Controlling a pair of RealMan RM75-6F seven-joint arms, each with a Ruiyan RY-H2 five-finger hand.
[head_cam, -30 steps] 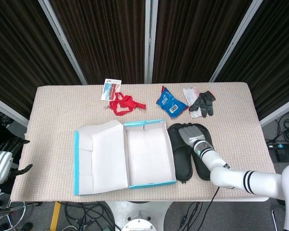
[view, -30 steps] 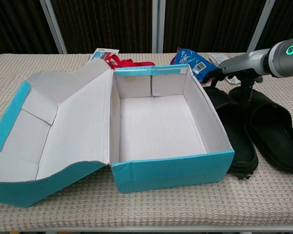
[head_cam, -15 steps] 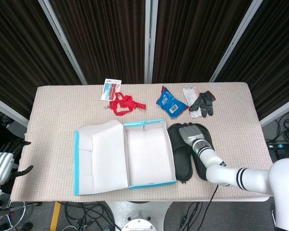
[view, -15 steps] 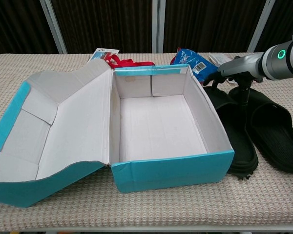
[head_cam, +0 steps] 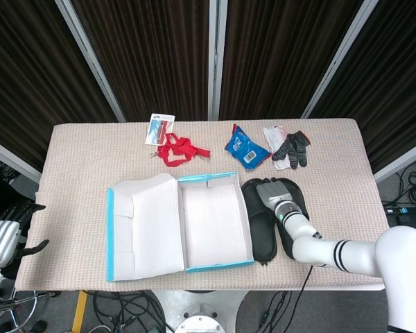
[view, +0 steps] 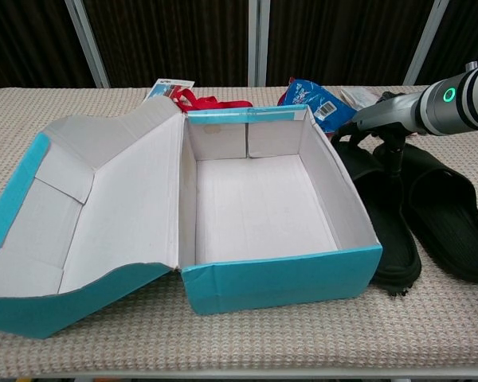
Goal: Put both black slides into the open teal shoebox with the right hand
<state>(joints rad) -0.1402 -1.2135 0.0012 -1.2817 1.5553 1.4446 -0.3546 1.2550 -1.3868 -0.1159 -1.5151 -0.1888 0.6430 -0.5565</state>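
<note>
The open teal shoebox [head_cam: 215,216] [view: 259,199] stands mid-table with nothing inside, its lid [head_cam: 140,225] folded out to the left. Two black slides lie side by side just right of it: the nearer slide [head_cam: 262,232] [view: 389,219] beside the box wall and the outer slide [head_cam: 293,239] [view: 454,219]. My right hand [head_cam: 272,191] [view: 382,119] hovers over their far ends. Its dark thumb hangs down between the two slides, with the fingers apart toward the box. It lifts nothing. My left hand [head_cam: 5,234] hangs open off the table's left edge.
Along the far side of the table lie a red lanyard [head_cam: 180,149], a printed card [head_cam: 160,128], a blue snack packet [head_cam: 246,149] [view: 319,97] and black gloves [head_cam: 292,148] on a white wrapper. The front table edge [head_cam: 215,281] runs close to the box.
My right hand has shifted slightly toward the box and lower over the slides' far ends. Slides, box and left hand have not moved.
</note>
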